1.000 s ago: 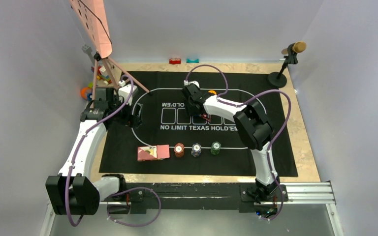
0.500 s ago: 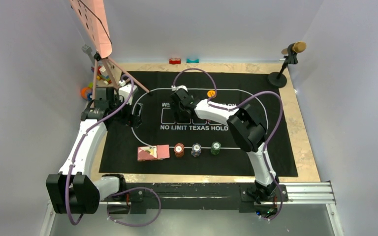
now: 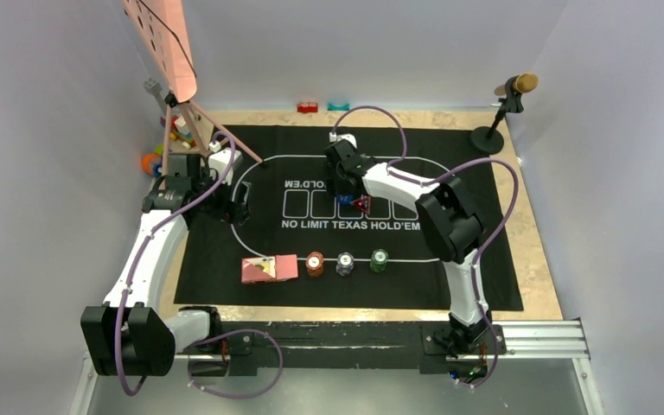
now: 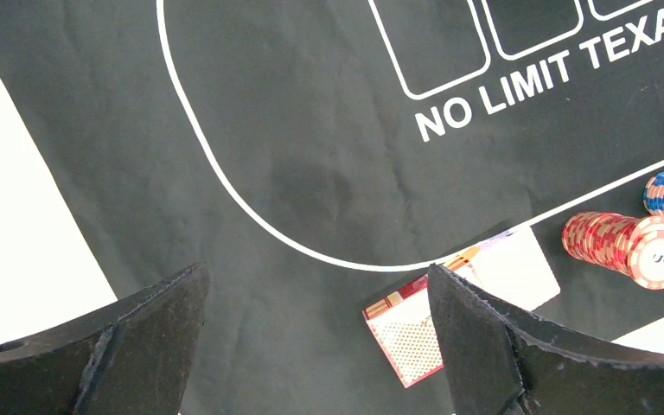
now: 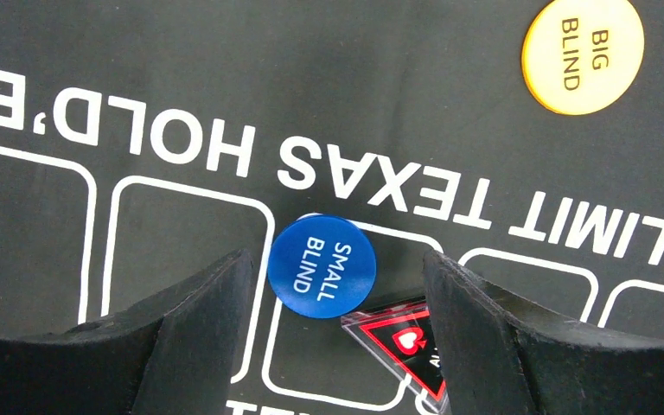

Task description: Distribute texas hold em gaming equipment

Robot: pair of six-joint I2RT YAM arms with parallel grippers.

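Blue disc (image 5: 322, 266), on mat (image 5: 181, 69) outline edge, clear between spread right tool (image 5: 335, 259)

left arm (image 3: 143, 259), right arm (image 3: 465, 281): white links, black joints | cables (image 3: 370, 108): purple | end effector fingers (image 4: 493, 346): black

blue disc (image 5: 322, 266) "SMALL BLIND", orange disc (image 5: 582, 54) "BIG BLIND", mat (image 5: 225, 52) "TEXAS HOLD'EM"
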